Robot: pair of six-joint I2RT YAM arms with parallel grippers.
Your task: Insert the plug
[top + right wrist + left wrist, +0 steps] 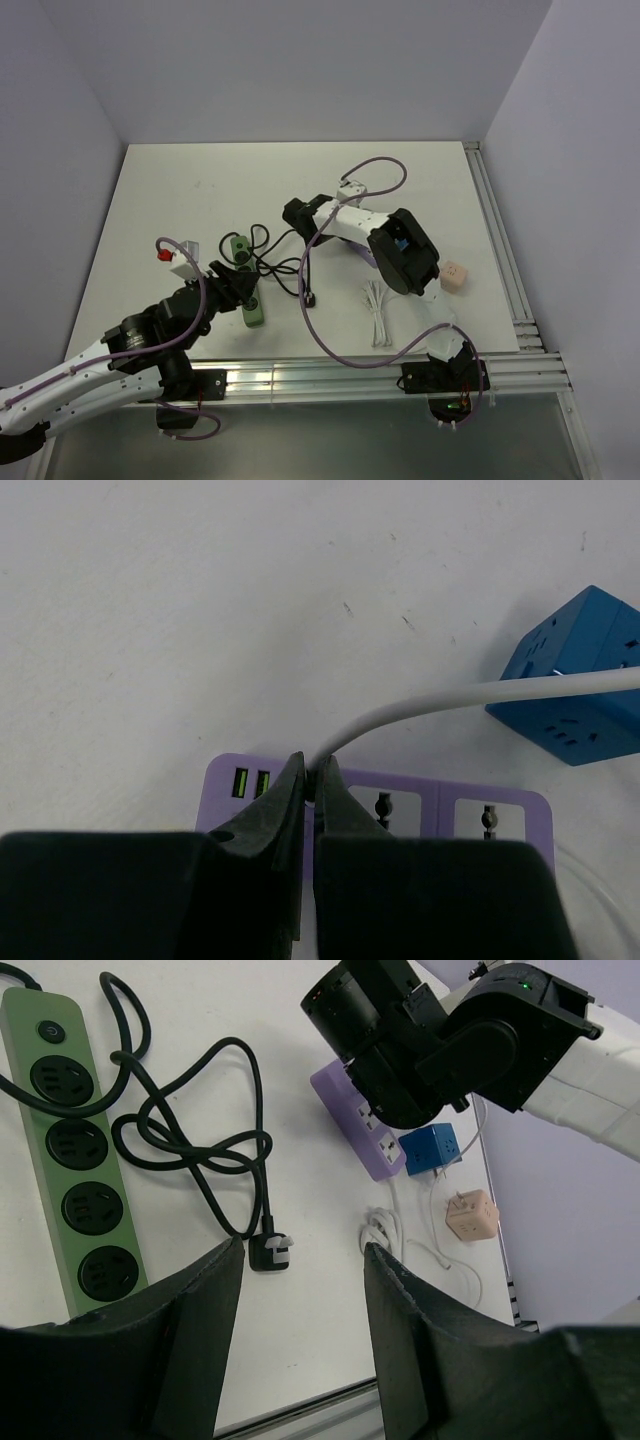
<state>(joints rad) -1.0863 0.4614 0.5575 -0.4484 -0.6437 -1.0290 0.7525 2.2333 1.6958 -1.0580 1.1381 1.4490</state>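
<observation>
plug [585, 675] is seen lying left of and in front of the right gripper [310, 770] — whose jaws are pinched shut on a white cable [450, 698] over a purple strip [440, 805]; this gripper is judged the nearer.

The right gripper [312, 772] had its dark fingers pinched almost together on a white cable [450, 695], directly above a purple power strip [440, 802] whose two USB ports [251, 781] glowed green. The cable curved away to the right, crossing a blue cube-shaped plug adapter [585, 720] on the white table [200, 610], just beyond the strip.
</observation>
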